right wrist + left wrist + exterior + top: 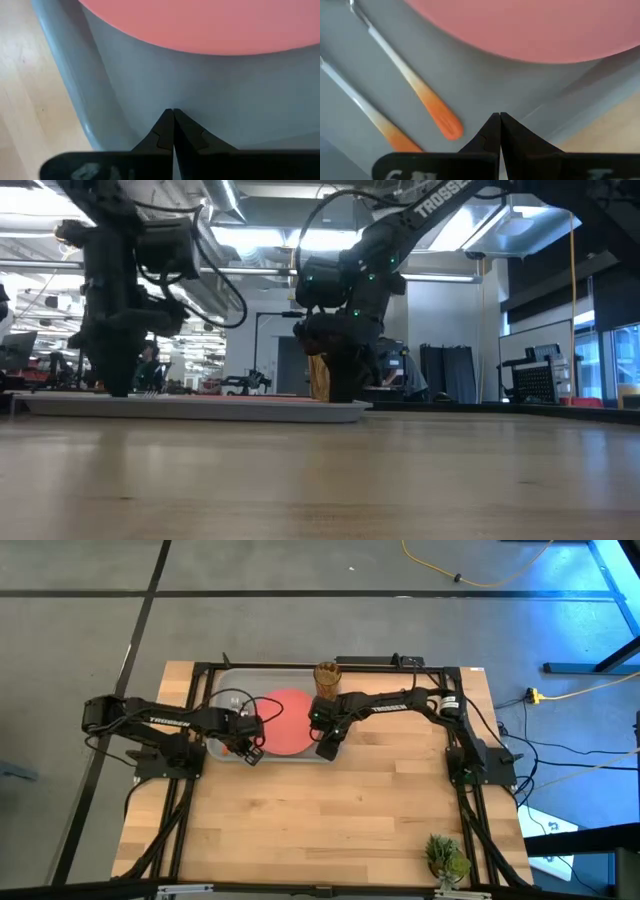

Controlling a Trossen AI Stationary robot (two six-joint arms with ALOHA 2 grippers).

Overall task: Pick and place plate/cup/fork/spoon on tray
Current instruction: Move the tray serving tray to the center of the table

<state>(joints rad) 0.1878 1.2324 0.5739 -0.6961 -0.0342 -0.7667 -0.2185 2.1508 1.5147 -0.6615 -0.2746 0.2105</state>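
Lettering "TROSSEN" shows on both arms. I count one plate, one cup, two orange-handled utensils on the tray; left gripper and right gripper both clenched, empty.

The low view is dim, and both arms look like dark shapes against bright ceiling lights. Wrist views are soft and blurred. Blue light falls on the floor.

The plate lies in the tray, cup apparently at the tray's far right corner.
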